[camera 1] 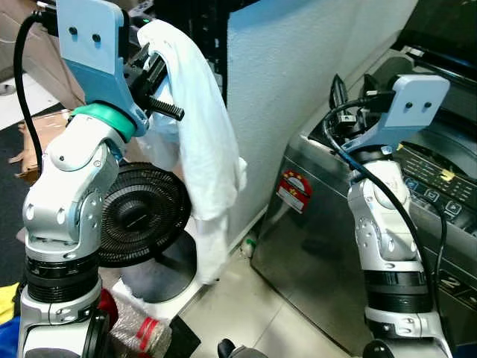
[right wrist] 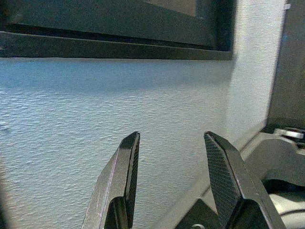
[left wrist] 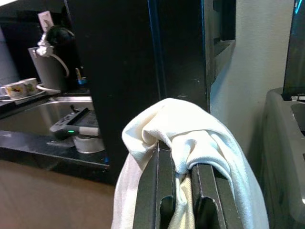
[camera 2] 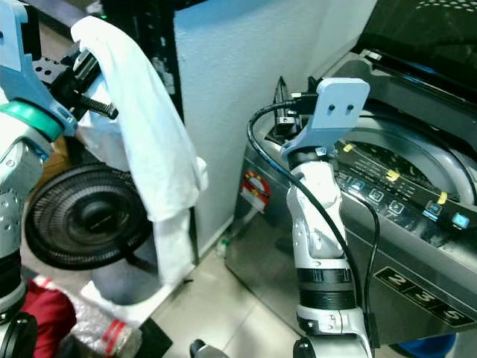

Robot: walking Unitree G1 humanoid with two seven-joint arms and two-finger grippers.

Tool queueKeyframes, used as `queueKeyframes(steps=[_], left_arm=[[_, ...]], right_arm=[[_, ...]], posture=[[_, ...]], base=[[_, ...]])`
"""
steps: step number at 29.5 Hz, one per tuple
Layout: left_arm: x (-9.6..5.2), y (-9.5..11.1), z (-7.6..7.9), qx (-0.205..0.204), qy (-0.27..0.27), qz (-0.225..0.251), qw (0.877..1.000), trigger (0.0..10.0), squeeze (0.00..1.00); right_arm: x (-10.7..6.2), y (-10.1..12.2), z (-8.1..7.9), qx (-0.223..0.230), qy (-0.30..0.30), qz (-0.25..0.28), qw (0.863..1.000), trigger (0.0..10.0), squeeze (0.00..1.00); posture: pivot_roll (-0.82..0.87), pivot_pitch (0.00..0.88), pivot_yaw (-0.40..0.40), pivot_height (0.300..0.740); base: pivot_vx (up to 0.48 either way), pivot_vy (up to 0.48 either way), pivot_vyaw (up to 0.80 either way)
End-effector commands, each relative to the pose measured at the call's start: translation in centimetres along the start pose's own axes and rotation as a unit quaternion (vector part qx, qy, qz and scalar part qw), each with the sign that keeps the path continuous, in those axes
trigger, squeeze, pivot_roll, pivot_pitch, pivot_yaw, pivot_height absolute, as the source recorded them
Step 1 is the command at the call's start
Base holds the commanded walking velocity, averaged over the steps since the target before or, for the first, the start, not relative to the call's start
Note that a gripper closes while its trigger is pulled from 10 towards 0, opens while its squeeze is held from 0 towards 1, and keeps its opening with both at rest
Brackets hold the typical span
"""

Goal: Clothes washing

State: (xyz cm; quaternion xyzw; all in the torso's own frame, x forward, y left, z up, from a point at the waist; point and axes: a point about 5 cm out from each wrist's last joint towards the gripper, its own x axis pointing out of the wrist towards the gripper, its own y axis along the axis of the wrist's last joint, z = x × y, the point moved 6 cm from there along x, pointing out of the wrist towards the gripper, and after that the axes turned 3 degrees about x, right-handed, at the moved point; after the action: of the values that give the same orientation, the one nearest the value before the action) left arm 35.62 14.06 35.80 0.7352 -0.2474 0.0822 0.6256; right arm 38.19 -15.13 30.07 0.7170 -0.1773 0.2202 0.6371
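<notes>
Left end effector (left wrist: 176, 191) pinching white garment (camera 1: 197, 142) aloft; right end effector (right wrist: 174, 181) spread, apparently above washer rim (camera 2: 417, 149)

A cloth (camera 1: 195, 142) hangs from the raised left hand (left wrist: 177, 191), in front of a fan (camera 1: 141, 215) on the floor. A washing machine (camera 2: 402, 246) stands to the right, the right hand (right wrist: 174, 179) above its near corner, with a wall (camera 1: 298, 67) behind.

My silver left arm (camera 1: 63, 201) is raised high, its black two-fingered left gripper (left wrist: 177, 191) pinched together on a fold of white cloth (camera 1: 201, 142) that drapes over the fingers and hangs down. My silver right arm (camera 1: 387, 239) is bent upward, the right gripper (right wrist: 174, 183) with fingers spread apart, holding nothing.
</notes>
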Motion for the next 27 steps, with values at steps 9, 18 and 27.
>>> queueKeyframes(steps=[9,18,27], left_arm=[[-0.22,-0.11,-0.27,0.006,0.004,0.001,1.0,10.0,0.0],[-0.26,-0.22,-0.2,0.006,0.003,-0.001,1.0,10.0,0.0],[-0.31,-0.27,-0.23,0.006,0.004,-0.001,1.0,10.0,0.0]], right_arm=[[-0.11,-0.23,0.2,0.005,-0.005,-0.005,1.0,10.0,0.0],[-0.2,-0.32,0.48,0.001,-0.011,-0.007,1.0,10.0,0.0],[-0.19,-0.56,0.57,0.006,-0.013,-0.013,1.0,10.0,0.0]], posture=[[0.06,0.019,0.047,0.74],[0.06,0.025,0.047,0.74],[0.06,0.026,0.046,0.74]], base=[[0.0,0.0,-0.8],[0.0,0.0,-0.77],[0.0,0.0,-0.8]])
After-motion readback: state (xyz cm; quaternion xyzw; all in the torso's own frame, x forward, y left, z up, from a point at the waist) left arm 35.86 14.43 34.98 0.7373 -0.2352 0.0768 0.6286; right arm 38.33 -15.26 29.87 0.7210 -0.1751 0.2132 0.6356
